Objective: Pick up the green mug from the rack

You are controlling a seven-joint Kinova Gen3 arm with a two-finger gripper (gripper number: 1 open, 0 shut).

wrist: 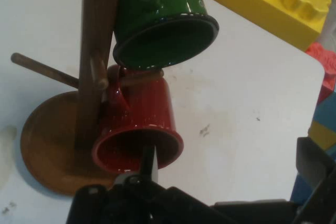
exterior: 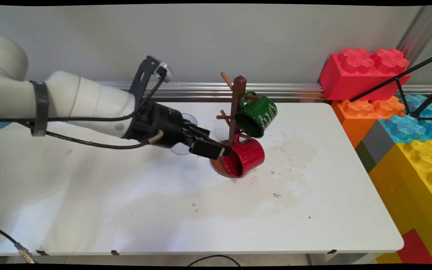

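The gripper [exterior: 224, 150] stands spread at the red mug's [exterior: 246, 157] rim, one finger [wrist: 149, 162] inside. The green mug [exterior: 258, 114], with illegible white lettering, hangs at 1 o'clock on the wooden mug tree [exterior: 237, 108].

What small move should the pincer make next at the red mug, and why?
Probably move the open pincer gently further onto the red mug at its rim. It stands open, with one finger seemingly at the mug's mouth and the other outside its wall. The mug hangs by its handle on a low peg of the mug tree, so pushing could swing it.
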